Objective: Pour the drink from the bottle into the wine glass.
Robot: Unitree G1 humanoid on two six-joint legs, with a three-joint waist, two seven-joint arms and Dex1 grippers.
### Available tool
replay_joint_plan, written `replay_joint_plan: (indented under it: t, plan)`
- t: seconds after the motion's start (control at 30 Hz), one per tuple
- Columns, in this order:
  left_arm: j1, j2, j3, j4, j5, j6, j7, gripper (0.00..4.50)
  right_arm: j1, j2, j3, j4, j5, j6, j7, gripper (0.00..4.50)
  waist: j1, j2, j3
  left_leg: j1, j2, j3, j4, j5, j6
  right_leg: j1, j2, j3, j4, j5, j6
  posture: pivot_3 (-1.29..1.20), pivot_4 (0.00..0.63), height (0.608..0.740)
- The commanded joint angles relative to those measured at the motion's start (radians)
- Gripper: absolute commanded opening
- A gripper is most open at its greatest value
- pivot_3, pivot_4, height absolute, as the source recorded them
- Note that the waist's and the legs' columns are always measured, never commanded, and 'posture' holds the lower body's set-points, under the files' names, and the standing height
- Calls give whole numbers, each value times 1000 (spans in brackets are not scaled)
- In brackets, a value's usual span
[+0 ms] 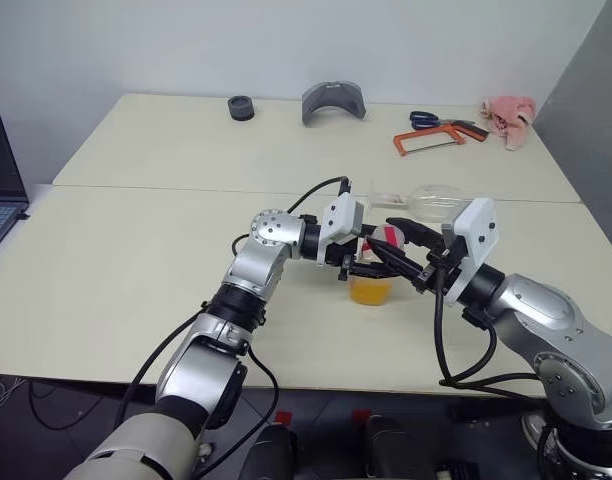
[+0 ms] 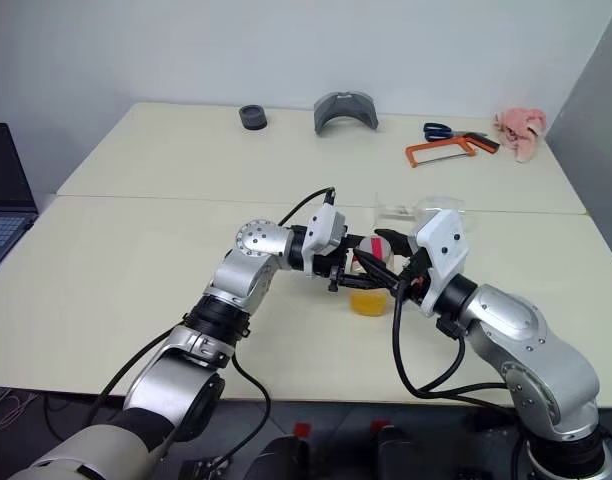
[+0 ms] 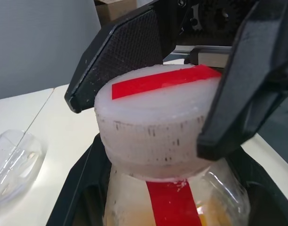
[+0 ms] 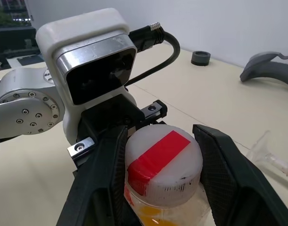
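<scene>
Orange drink (image 1: 370,291) fills the lower part of the bottle (image 2: 370,290), which stands upright near the middle of the front table (image 1: 136,290), between the two claws. Its cap (image 4: 164,162) is whitish with a red strip across the top, and a red label strip (image 3: 171,202) runs down the clear side below it. The left gripper (image 3: 177,155) reaches in from the robot's left, pointing sideways, and is closed on the bottle just beneath the cap, one black finger on each side of the neck. The right gripper (image 4: 160,169) comes in from the opposite side, roughly level, with its two black fingers (image 4: 228,165) set on either side of the cap; in the right wrist view the fingers lie close beside the cap with a thin gap visible on at least one side, so I cannot tell whether they are pressing it yet. The wine glass (image 1: 431,199) lies on its side on the table just behind the bottle and the right claw, apart from both. Farther back, on the rear table, sit a small dark ring (image 1: 241,107), a grey curved part (image 1: 334,101), an orange hacksaw (image 1: 431,139), blue-handled scissors (image 1: 424,119) and a pink cloth (image 1: 511,115). A laptop (image 1: 1,190) edge shows at the far left
</scene>
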Motion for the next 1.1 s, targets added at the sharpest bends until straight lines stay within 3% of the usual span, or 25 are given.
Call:
replay_joint_plan:
  t: [0.03, 0.23, 0.37, 0.4, 0.43, 0.53, 0.63, 0.73, 0.83, 1.0, 1.1]
  plan:
    - [-10, -1, 15, -31, -14, -8, -1, 2166, -68, -116, 26, 70, -19, -108, 242, 1862, 0, 0, 0, 0, 0, 0, 0, 0, 0, 0, 0, 0, 0, 0, 0, 0, 150, 740]
    - [-2, -1, 2, -35, -10, -34, -14, 2166, -264, -305, 113, 344, -83, -313, 687, 1862, -2, 0, 0, 0, 0, 4, 1, 0, 1, 1, 1, 0, 0, 0, 0, 0, 150, 740]
    - [6, -8, 0, -40, -7, -40, 3, 2166, -300, -311, 125, 387, -79, -295, 729, 1862, -1, 0, 0, 0, 1, 4, 1, 0, 0, 1, 1, -1, 0, 0, 0, 0, 150, 740]
    - [11, -10, 2, -45, -6, -38, 13, 2166, -289, -302, 106, 381, -78, -284, 699, 1862, -1, 0, 0, 0, 1, 3, 1, 0, 0, 0, 0, -1, 0, 0, 0, 0, 150, 740]
    - [14, -11, 2, -49, -5, -37, 19, 2166, -281, -296, 92, 377, -78, -279, 678, 2614, 0, 0, 0, 0, 1, 2, 1, 0, 0, 0, 0, 0, 0, 0, 0, 0, 150, 740]
    - [22, -11, 2, -51, 4, -34, 47, 2166, -231, -268, -1, 328, -55, -255, 572, 3604, 3, 0, 0, -1, 1, 0, 3, 0, 0, 0, 0, -1, 0, 0, 0, 0, 150, 740]
    - [20, -19, 5, -38, 12, -38, 90, 2166, -101, -237, -161, 139, 51, -119, 396, 4492, 9, 0, 0, -2, 1, -1, 5, 0, 0, 0, -1, -1, 1, 0, 0, 0, 150, 740]
    - [15, -24, 9, -32, 10, -39, 113, 2166, -1, -164, -222, -46, 151, -12, 206, 4500, 10, 0, 0, -3, 0, -1, 7, 0, 0, 1, -1, -1, 2, 0, 0, 0, 150, 740]
    - [4, -35, 15, -12, 12, -46, 132, 2166, 78, -34, -176, -180, 142, 40, -14, 4500, 6, 0, 0, -2, 1, -2, 7, 0, 1, 1, -1, -1, 4, 0, 0, 0, 150, 740]
    - [-7, -48, 14, 11, 15, -54, 140, 2166, 106, 109, -11, -174, -73, -12, -219, 4500, 5, 1, 0, 0, 0, 0, 10, 0, 1, 0, 0, 1, 10, 0, 0, 0, 150, 740]
    - [-11, -52, 15, 17, 15, -55, 140, 2166, 96, 151, 44, -149, -159, -49, -261, 4500, 5, 1, 0, 0, 0, 0, 10, 0, 1, 0, 1, 1, 11, 0, 0, 0, 150, 740]
